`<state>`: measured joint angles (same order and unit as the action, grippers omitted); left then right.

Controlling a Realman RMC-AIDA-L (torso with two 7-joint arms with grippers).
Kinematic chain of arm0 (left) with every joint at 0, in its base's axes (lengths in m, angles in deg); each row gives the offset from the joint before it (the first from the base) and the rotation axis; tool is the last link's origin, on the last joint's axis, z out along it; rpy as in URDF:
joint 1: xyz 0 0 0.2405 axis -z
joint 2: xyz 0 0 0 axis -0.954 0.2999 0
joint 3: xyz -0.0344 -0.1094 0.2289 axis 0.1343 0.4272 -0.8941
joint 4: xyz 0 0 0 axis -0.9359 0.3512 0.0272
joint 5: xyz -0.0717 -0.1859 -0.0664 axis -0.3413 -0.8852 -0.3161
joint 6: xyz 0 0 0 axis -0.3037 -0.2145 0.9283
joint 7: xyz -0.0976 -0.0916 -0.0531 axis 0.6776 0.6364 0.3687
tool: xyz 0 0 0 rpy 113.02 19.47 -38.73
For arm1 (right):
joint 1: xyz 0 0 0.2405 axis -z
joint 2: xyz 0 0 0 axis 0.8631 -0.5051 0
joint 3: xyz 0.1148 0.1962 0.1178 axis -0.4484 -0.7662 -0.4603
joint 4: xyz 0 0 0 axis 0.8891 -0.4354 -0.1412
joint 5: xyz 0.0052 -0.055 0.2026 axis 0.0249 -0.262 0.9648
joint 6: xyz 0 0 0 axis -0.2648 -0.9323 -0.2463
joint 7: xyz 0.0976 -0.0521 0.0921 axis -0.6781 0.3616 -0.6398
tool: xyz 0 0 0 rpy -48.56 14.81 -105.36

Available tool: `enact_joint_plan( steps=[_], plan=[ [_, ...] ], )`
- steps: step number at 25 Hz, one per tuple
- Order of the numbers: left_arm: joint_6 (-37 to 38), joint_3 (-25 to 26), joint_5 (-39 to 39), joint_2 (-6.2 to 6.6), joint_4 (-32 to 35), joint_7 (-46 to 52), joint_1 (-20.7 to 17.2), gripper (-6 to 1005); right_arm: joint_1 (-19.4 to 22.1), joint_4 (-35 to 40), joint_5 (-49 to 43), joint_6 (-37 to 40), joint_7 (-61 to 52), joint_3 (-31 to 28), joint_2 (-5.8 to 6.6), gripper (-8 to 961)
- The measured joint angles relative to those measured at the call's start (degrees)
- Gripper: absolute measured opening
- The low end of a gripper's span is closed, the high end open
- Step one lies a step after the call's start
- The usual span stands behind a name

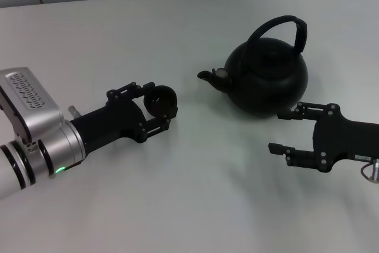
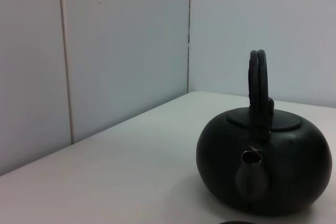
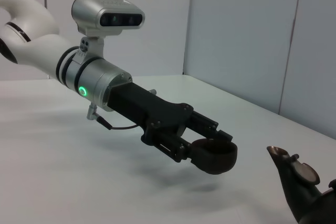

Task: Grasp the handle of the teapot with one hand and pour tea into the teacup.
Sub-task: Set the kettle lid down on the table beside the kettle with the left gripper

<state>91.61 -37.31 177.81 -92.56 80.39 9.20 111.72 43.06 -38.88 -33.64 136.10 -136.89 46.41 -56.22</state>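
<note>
While the left gripper [image 1: 155, 109] holds the teacup [image 1: 160, 100] clamped between its fingers just above the table [image 1: 195, 194], the right gripper [image 1: 284, 130] hangs open near the teapot [image 1: 267, 75], touching nothing. The teapot sits on the table toward the far right, spout [image 1: 208, 77] pointing at the cup, well apart from it. The handle [image 1: 278, 31] arches upright over the lid, untouched — the grasp for pouring is not yet made. The right wrist view shows the left arm reaching in with the cup [image 3: 212, 156] off the surface and its shadow below, spout tip [image 3: 278, 153] nearby.

Handling guess: the pot looks like heavy cast iron — rigid, matte, not slippery, but it will swing under the bail if taken off-centre. Best hold is probably the top of the arch or the thicker right-hand side, jaws closing across the bar. The handle looks thin edge-on in the left wrist view [image 2: 259, 87], so the jaws need to close fully. The cup is small and light and looks held by the rim and wall; a tilt there would spill.
</note>
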Motion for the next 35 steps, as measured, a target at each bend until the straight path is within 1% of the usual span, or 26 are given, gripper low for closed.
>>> enact_joint_plan(
  steps=[3,6,8,10,20,30,35],
  plan=[
    [0.0,0.0,0.0,0.00,-0.1,0.0,0.1,694,0.0,-0.1,0.0,0.0,0.0,0.0,0.00,667],
    [-3.3,0.4,-0.1,0.00,-2.4,-2.3,1.2,695,-0.1,-0.1,0.0,0.0,0.1,0.0,0.00,667],
    [-3.3,0.4,-0.1,0.00,-2.4,-2.3,1.2,696,-0.1,-0.1,0.0,0.0,0.1,0.0,-0.01,667],
    [-6.5,0.7,-0.2,0.00,-4.8,-4.7,2.0,697,-0.1,-0.1,0.0,0.0,0.1,0.0,-0.06,667],
    [-6.9,1.9,-0.1,0.00,-5.8,-6.7,2.2,700,0.0,-0.1,0.0,0.0,0.1,0.0,-0.09,667],
    [-8.2,2.3,-0.1,0.00,-6.1,-6.3,2.3,703,-0.1,-0.1,0.0,0.0,0.0,0.0,-0.09,667],
    [-8.1,2.4,-0.2,0.00,-6.6,-6.3,2.3,814,-0.1,-0.1,0.0,0.0,0.0,0.0,-0.09,666]
  ],
)
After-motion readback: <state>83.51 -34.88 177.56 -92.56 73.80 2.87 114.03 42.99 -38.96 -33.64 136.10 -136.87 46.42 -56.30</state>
